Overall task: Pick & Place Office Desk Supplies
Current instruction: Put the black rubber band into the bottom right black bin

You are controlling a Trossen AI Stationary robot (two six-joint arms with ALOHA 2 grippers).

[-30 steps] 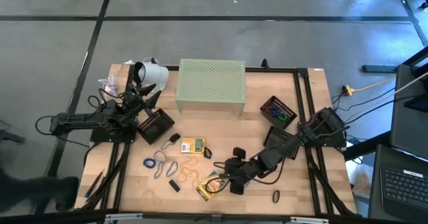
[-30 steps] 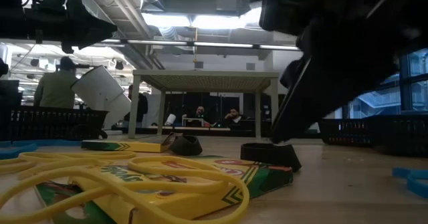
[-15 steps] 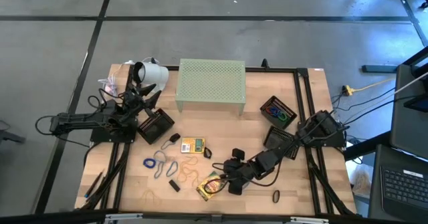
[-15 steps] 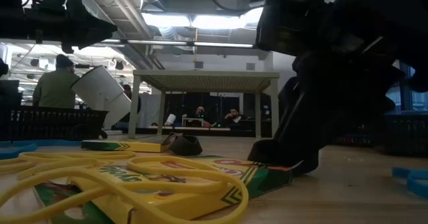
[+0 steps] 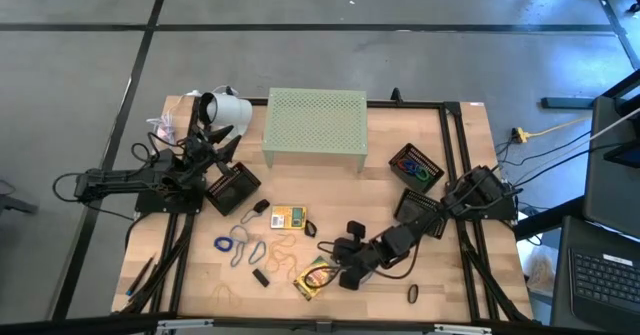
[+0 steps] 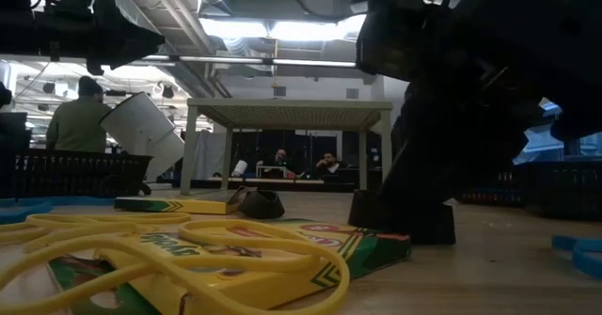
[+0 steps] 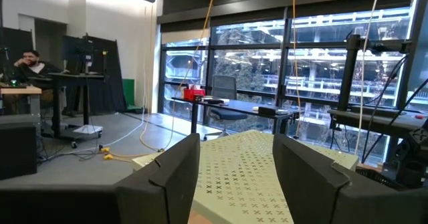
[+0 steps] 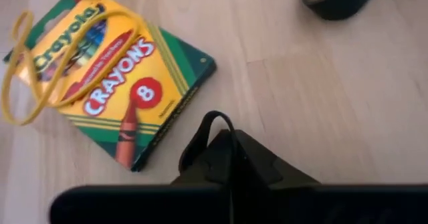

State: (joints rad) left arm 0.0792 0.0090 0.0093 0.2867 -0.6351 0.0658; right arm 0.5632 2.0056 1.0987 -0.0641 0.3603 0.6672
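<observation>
right wrist view: crayon box [image 8: 120, 83] beside right gripper [image 8: 231, 158]

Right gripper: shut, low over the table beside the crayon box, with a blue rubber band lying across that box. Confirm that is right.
One thing is wrong: the rubber band across the crayon box is yellow, not blue, as the right wrist view shows. The rest stands: the right gripper is shut, low over the table beside the box.

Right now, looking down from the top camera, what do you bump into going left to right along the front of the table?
Tan rubber band → blue clip ring → small black piece → crayon box → right gripper → black ring.
</observation>
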